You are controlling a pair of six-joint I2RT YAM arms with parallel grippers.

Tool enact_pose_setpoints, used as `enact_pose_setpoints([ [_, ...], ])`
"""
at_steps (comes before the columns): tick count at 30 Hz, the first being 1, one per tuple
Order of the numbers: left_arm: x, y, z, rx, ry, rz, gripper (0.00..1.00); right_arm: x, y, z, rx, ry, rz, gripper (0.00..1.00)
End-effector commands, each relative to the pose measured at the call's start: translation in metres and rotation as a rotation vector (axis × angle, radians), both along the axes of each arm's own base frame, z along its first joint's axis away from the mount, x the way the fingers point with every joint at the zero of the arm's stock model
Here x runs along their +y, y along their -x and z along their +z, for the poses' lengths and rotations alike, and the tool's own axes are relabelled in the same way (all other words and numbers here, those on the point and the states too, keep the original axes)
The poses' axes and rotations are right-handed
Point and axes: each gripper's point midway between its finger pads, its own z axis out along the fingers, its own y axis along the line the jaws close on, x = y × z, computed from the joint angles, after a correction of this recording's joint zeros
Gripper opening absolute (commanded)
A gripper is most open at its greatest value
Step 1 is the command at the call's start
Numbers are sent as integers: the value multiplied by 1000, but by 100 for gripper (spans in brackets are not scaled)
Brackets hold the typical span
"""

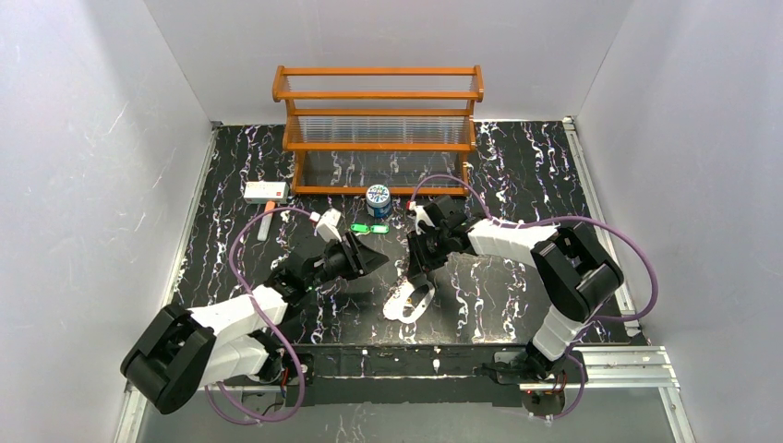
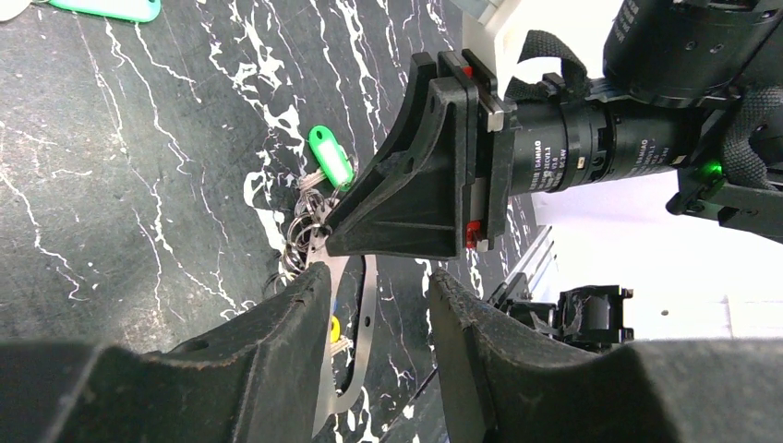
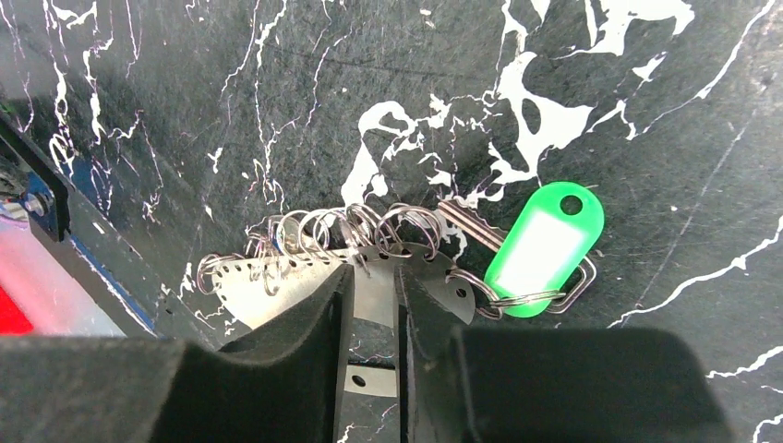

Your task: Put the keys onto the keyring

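The keyring (image 1: 409, 302) lies on the counter (image 1: 545, 194), its far end loose between the slightly open right jaws, a green key (image 3: 543, 249) alongside. The left jaws stand open just left of the keyring. Beyond it lie more green keys (image 1: 369, 228).

Black marble-look tabletop (image 1: 517, 185) with white veins, boxed in by plain pale walls: left wall (image 1: 83, 166), far wall (image 1: 388, 37), right wall (image 1: 702, 138). Orange-brown wooden rack (image 1: 379, 95) with clear ribbed shelves stands at the far middle of the tabletop. Metal rail (image 1: 591, 185) runs along the right edge; light is even and soft.
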Motion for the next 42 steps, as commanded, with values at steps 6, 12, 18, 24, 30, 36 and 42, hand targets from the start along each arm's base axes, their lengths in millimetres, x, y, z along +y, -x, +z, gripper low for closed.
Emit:
enact_pose_setpoints([
  [6, 9, -2, 2, -36, -29, 28, 42, 14, -11, 22, -42, -75, -4, 31],
  [12, 11, -2, 0, -37, -39, 30, 42, 22, -8, 24, -19, -112, 21, 30],
  [18, 12, -2, -4, -35, -54, 31, 42, 26, -4, 34, -27, -159, 46, 22],
  [24, 13, -2, -8, -36, -77, 26, 42, 19, -7, 23, -50, -104, 55, 18],
  [30, 15, -4, -12, -40, -113, 26, 42, 13, -15, 28, -99, -69, 57, 28],
  [36, 17, -5, -13, -44, -144, 25, 42, 13, -17, 43, -173, -78, 84, 39],
  [42, 25, -9, -13, -64, -216, 37, 42, 11, -21, 52, -270, -6, 95, 39],
])
